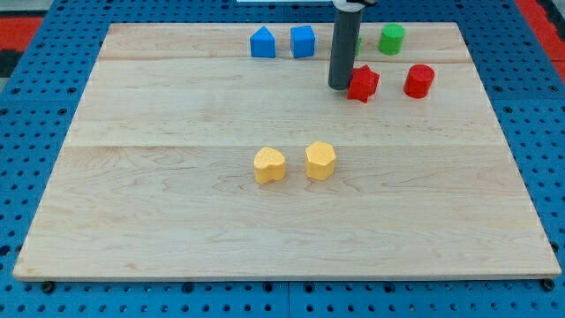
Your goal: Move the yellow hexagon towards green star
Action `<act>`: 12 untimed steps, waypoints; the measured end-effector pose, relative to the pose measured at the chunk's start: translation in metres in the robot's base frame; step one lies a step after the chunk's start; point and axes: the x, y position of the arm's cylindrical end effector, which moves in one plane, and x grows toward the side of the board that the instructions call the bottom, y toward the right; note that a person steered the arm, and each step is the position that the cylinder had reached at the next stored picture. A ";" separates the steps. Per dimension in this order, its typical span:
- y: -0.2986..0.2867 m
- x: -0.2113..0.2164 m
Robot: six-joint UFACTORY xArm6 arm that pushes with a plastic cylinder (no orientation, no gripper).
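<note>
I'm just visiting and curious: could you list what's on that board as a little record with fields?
tip: at the view's top, just left of the red star
yellow hexagon: mid-board, right of the yellow heart
green star: mostly hidden behind the rod
green block: top right
red cylinder: right of the red star
blue blocks: two at top

The table (177,106) is pale, matt, smooth wood with visible grain, the yellow hexagon (320,161) looks like matt painted wood, and the rod (342,53) is dark and matt.
</note>
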 end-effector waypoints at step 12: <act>-0.045 0.129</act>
